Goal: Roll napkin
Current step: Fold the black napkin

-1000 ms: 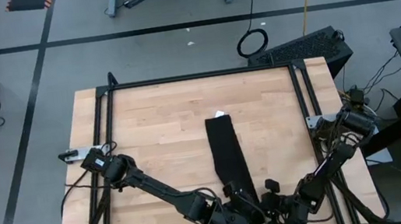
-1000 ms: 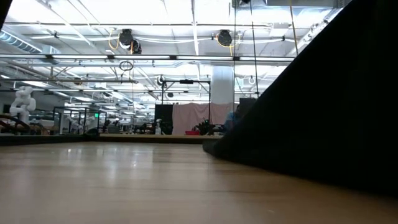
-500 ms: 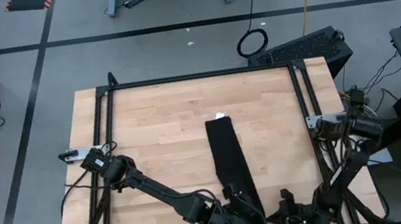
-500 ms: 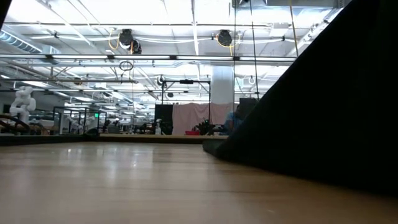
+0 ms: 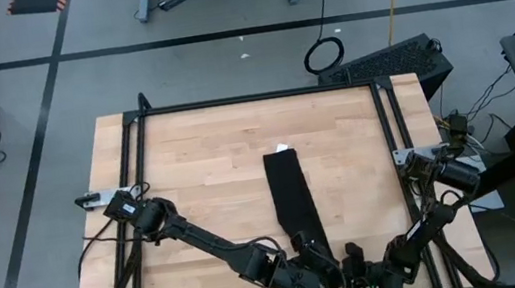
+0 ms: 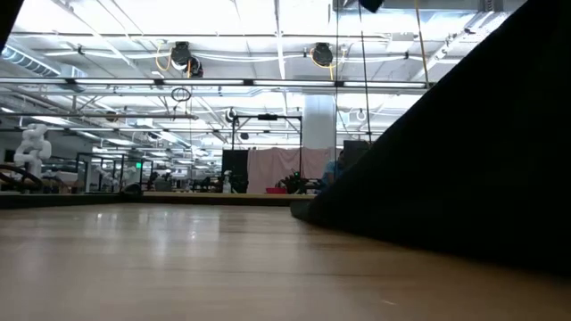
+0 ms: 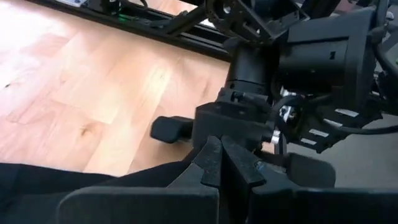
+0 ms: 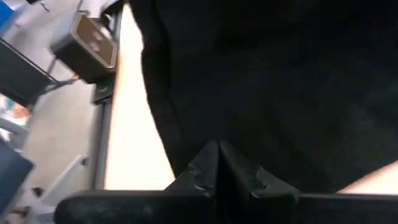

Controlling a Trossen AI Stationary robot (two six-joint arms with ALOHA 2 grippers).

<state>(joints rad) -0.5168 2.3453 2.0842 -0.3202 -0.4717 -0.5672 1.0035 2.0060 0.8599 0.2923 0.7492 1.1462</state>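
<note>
The black napkin (image 5: 293, 203) lies folded into a long narrow strip on the wooden table (image 5: 201, 172), with its white tag (image 5: 282, 148) at the far end. Its near end (image 5: 318, 257) reaches both grippers at the table's near edge. My left gripper (image 5: 324, 274) is shut at that end, with black cloth (image 7: 93, 186) up against its fingers. My right gripper (image 5: 353, 264) is shut just to the right, facing the left one, and the napkin (image 8: 267, 81) fills its wrist view. In the low view the napkin (image 6: 464, 152) rises as a dark slope. My left gripper is shut on the napkin's near end (image 7: 177, 171). It comes in high from the table's left, and its own fingers (image 7: 214, 165) hide the place of contact. My right gripper has its shut fingertips (image 8: 217, 158) at the cloth's near end, and I cannot tell whether they touch it.
A black metal frame (image 5: 251, 98) runs around the tabletop. The two grippers stand close together, the left one well above the right; the right arm's gripper body (image 7: 311, 56) looms in the left wrist view. Bare wood lies left and right of the strip.
My right gripper drew back toward the table's near right corner and then came back toward the napkin's near end. My left gripper has stayed at that end. The strip has kept its place on the table.
</note>
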